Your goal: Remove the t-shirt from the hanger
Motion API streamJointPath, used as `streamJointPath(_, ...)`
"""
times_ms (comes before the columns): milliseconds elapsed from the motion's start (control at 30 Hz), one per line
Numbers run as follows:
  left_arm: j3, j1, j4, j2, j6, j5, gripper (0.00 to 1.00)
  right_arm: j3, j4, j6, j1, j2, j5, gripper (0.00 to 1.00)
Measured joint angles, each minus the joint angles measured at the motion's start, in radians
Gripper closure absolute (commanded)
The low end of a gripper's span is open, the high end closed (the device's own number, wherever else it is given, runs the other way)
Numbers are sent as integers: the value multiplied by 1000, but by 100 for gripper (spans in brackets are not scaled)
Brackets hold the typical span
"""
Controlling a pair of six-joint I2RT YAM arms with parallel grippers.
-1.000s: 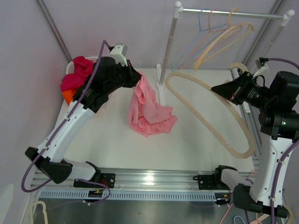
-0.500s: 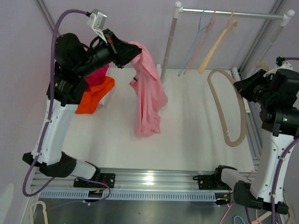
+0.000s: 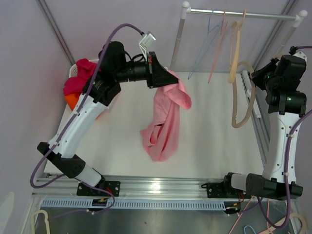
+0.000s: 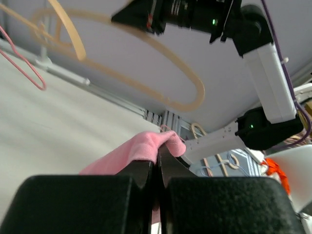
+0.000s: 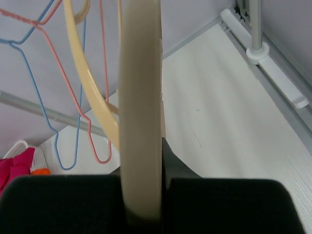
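Pink t-shirt (image 3: 165, 114), free of the beige hanger (image 3: 240, 97), is seen pinched at its upper edge between the closed fingers of the left gripper (image 3: 163, 78), above the middle of the frame. Its lower folds reach the white table (image 3: 214, 146). Compared with half a second earlier, the left arm has been moved down and right in the frame, and the t-shirt has been carried with it. The hanger, clamped in the right gripper (image 3: 252, 78), has been turned nearly edge-on and shifted in the frame toward the rail (image 3: 243, 14) at upper right. At upper left, a white basket (image 3: 74, 68) is shown holding a red garment (image 3: 80, 78) and an orange garment (image 3: 71, 100).
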State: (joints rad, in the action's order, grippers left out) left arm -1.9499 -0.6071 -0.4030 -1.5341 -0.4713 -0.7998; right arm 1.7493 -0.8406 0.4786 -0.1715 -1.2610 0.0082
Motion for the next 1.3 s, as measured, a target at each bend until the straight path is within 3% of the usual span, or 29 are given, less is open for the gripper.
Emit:
streamJointPath(100, 53, -9, -3, -2, -18, -9, 99, 13, 38, -1, 0, -38, 40, 100)
streamJointPath(200, -3, 12, -20, -47, -28, -20, 99, 56, 83, -5, 0, -91, 71, 100)
streamJointPath(367, -366, 166, 29, -274, -142, -103, 99, 190, 135, -10, 0, -217, 100, 100)
streamJointPath(600, -408, 657, 343, -443, -465, -144, 99, 364, 217, -57, 0, -413, 124, 100)
streamJointPath(733, -402, 938, 413, -462, -519, -58, 99, 551, 256, -85, 0, -579, 123, 100)
streamJointPath(833, -403, 1062, 474, -444, -491, 26, 99, 672, 304, -92, 0, -688, 92, 100)
streamJointPath(1133, -429, 1048, 624, -418, -427, 82, 99, 722, 479, -100, 21, -806, -29, 100)
streamJointPath(1300, -183, 1033, 669, -382, -391, 117, 99, 733, 509, -133, 34, -822, -66, 100)
